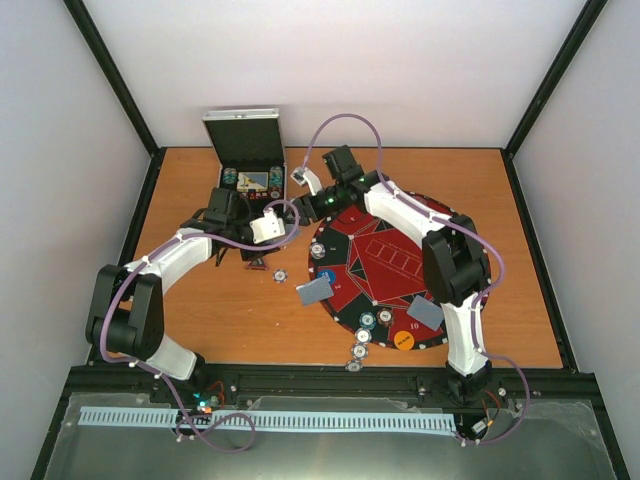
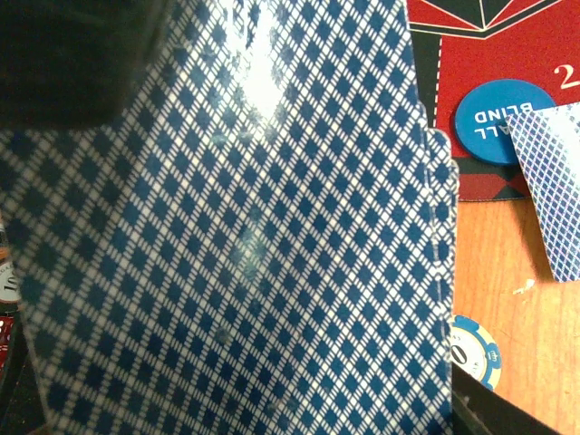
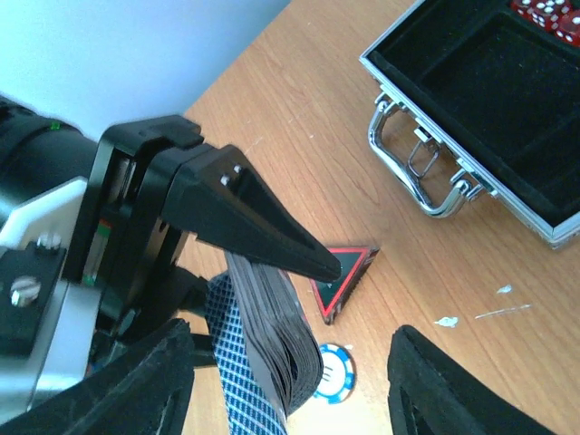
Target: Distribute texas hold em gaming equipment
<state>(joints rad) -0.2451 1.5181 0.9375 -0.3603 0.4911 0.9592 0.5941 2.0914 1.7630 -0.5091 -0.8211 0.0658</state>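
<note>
1. Deck [image 2: 245, 254] is clamped in left pincer [image 3: 294, 313], jaws part closed on the stack; probably so that single cards can be peeled off.
2. Right pincer [image 3: 290, 367] stands wide apart and holds nothing; it faces the deck, likely placed to draw a card.
3. Beyond left pincer, a loose card [image 2: 555, 195] overlaps the blue disc [image 2: 494, 122] at the mat [image 2: 507, 36] edge; a chip [image 3: 332, 372] rests on the worktop [image 3: 299, 118] beneath the deck; the open case [image 3: 480, 109] lies beyond right pincer.

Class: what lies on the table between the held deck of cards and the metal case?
A small red-and-black triangle lies flat between the deck and the case; the right wrist view shows it.
</note>
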